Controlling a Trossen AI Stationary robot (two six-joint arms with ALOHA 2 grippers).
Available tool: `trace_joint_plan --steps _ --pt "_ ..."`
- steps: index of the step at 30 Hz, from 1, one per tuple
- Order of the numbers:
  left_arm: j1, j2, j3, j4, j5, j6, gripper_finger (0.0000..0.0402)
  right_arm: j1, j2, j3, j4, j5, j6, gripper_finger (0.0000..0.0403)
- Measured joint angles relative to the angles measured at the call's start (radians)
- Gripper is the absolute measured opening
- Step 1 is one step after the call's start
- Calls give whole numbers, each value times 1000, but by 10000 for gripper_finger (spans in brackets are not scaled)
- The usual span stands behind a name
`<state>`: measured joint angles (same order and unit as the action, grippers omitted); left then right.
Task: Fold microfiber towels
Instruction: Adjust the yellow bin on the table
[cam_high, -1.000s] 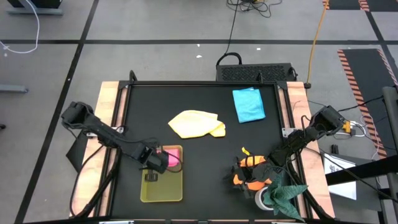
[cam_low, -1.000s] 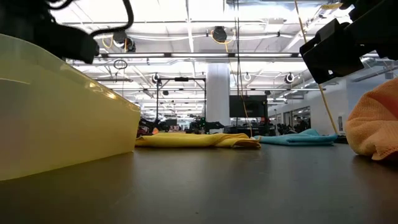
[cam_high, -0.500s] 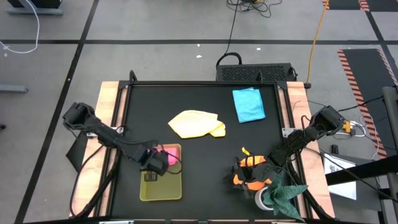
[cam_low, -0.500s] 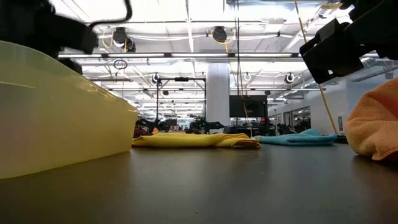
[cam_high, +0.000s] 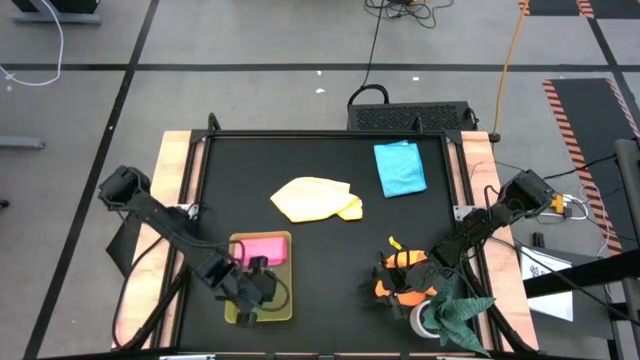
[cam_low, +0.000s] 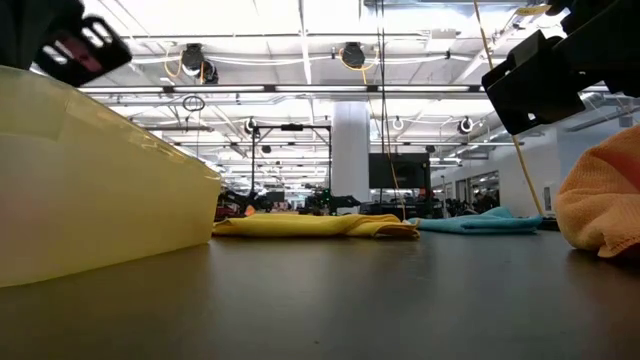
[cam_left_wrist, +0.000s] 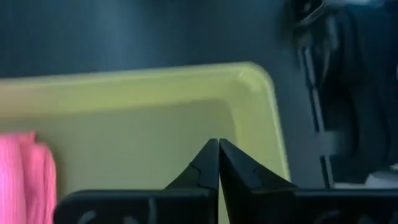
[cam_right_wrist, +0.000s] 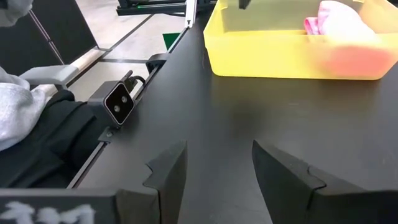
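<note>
A pink towel (cam_high: 262, 248) lies folded in the far end of the yellow-green tray (cam_high: 283, 305). My left gripper (cam_high: 262, 290) hangs shut over the tray's near half, its fingertips (cam_left_wrist: 217, 155) above the bare tray floor and beside the pink towel (cam_left_wrist: 25, 171). A yellow towel (cam_high: 315, 198) lies crumpled at mid-table and a light blue towel (cam_high: 400, 167) lies flat at the far right. My right gripper (cam_right_wrist: 217, 168) stands open with nothing between its fingers, over the bunched orange towel (cam_high: 405, 260) at the near right.
A green-leaved plant in a white pot stands at the table's near right corner, close to the right arm. A small camera (cam_right_wrist: 118, 102) sits at the table's near edge. Bare dark tabletop (cam_high: 330, 290) lies between the tray and the orange towel.
My left gripper has drawn back from the pink towel toward the table's near edge, rising and tipping less steeply, and has stayed shut. It now hangs over the tray's near half. The pink towel stays in the tray's far end, now uncovered.
</note>
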<state>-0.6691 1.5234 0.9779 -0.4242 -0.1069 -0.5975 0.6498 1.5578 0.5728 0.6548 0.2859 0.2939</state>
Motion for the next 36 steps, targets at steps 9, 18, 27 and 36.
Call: trace_joint_plan --steps 9,18,27,36 --pt "-41 0 0 208 -248 136 3 -61 0 0 26 262 -16 173" --pt "-29 0 -28 259 -670 239 22 -291 8 147 -266 176 -47 173" --pt "-145 1 11 7 -501 -167 8 -290 45 209 -275 75 -56 173" --pt "-301 0 86 -459 -230 -753 7 -268 45 209 -224 77 -51 173"
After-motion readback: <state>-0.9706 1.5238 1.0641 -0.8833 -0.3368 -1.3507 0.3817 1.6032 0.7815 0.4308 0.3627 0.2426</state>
